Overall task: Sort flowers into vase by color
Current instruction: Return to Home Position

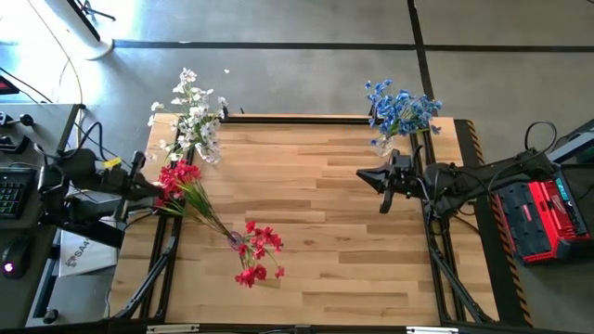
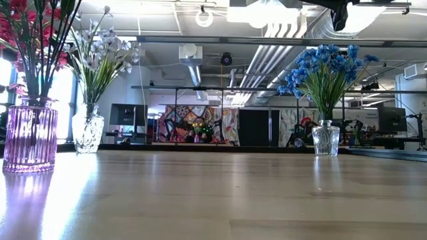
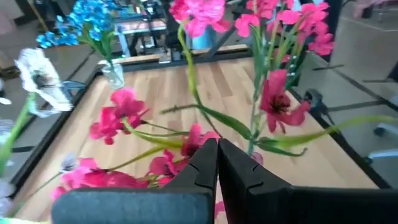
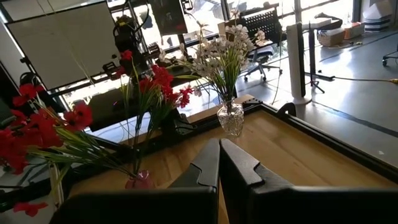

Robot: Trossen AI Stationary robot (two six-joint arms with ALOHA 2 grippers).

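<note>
A purple glass vase [image 1: 235,238] [image 2: 29,140] stands near the table's left front. It holds red sprigs: some lean toward the left edge [image 1: 176,178], others toward the near edge [image 1: 256,255]. My left gripper [image 1: 158,192] [image 3: 217,155] is shut right at the left-leaning red blossoms [image 3: 273,102]; no stem shows between its fingers. White flowers [image 1: 193,116] stand in a clear vase [image 2: 88,132] at the far left corner. Blue flowers [image 1: 401,109] stand in a clear vase [image 2: 325,139] at the far right corner. My right gripper [image 1: 364,173] [image 4: 219,152] hovers shut right of centre, pointing left.
The wooden table [image 1: 316,223] has bare room across its middle and right half. A black frame edges it [image 1: 436,250]. A desk with a keyboard [image 1: 11,190] stands off the left side, and a red case [image 1: 543,209] off the right.
</note>
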